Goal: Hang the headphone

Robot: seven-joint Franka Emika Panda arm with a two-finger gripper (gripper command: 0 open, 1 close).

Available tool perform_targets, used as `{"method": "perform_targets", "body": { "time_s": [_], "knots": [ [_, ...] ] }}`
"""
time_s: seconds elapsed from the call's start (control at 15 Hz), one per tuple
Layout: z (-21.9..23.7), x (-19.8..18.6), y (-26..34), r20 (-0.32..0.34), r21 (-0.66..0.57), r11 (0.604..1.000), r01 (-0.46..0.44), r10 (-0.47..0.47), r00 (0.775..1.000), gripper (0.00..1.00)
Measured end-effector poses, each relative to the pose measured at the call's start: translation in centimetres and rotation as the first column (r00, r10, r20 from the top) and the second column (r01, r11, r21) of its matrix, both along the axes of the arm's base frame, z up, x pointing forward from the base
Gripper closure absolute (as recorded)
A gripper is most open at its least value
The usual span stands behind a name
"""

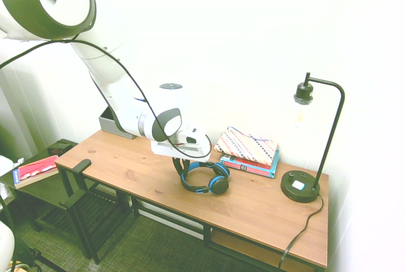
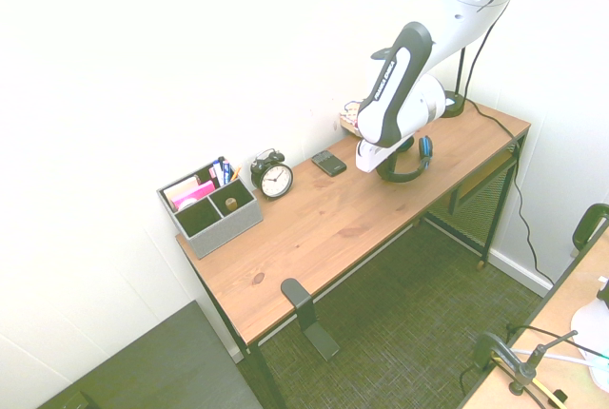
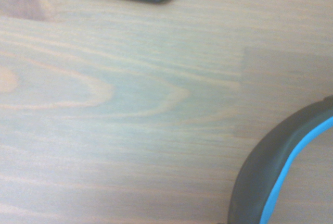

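The headphone (image 1: 204,178) hangs from my gripper above the wooden desk (image 1: 152,177), its blue-and-black headband toward the arm and its black ear cups toward the lamp. My gripper (image 1: 179,163) is at the headband's curved top, well above the desk surface. From the other side, the headphone (image 2: 411,165) shows just behind my gripper (image 2: 373,164), which the wrist largely hides. A stretch of the headband (image 3: 276,177), black with a blue stripe, curves up close in the wrist view.
A black hook (image 1: 81,166) sticks out at the desk's end away from the lamp (image 1: 313,158). Stacked books (image 1: 250,153) lie by the wall. A small black device (image 2: 329,162), an alarm clock (image 2: 274,177) and a grey organiser (image 2: 209,205) line the wall side.
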State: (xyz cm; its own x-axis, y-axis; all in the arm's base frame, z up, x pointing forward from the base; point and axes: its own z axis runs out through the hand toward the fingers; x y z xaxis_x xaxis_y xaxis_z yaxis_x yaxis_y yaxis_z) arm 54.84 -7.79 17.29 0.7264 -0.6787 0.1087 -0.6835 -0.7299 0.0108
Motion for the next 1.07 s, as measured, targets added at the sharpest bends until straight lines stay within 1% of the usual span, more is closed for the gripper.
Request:
{"method": "perform_targets", "body": {
  "time_s": [0.07, 0.13, 0.2, 0.33, 0.47, 0.6, 0.73, 0.87, 0.93, 1.07],
  "knots": [
    [0.9, -0.1, -0.5, -0.015, 0.0, 1.0, 0.02, -0.02, 1.0, 1.0],
    [2.4, -0.3, -0.9, -0.052, 0.007, 0.999, 0.045, -0.045, 0.998, 1.0],
    [4.8, -0.6, -0.9, -0.085, 0.018, 0.998, 0.062, -0.06, 0.995, 1.0],
    [11.2, -1.0, 0.1, -0.117, 0.05, 0.996, 0.074, -0.068, 0.991, 1.0],
    [16.9, -2.8, 3.2, -0.176, 0.071, 0.997, 0.043, -0.03, 0.984, 1.0],
    [20.1, -6.0, 8.2, -0.221, 0.079, 0.997, 0.005, 0.013, 0.975, 1.0],
    [21.0, -9.5, 14.3, -0.235, 0.061, 0.998, 0.007, 0.007, 0.972, 1.0],
    [20.2, -13.3, 20.5, -0.242, 0.032, 0.999, 0.032, -0.023, 0.97, 1.0],
    [19.5, -15.1, 23.5, -0.234, 0.027, 0.998, 0.052, -0.044, 0.971, 1.0],
    [17.9, -18.2, 29.1, -0.184, 0.032, 0.994, 0.102, -0.095, 0.978, 1.0]
  ]
}}
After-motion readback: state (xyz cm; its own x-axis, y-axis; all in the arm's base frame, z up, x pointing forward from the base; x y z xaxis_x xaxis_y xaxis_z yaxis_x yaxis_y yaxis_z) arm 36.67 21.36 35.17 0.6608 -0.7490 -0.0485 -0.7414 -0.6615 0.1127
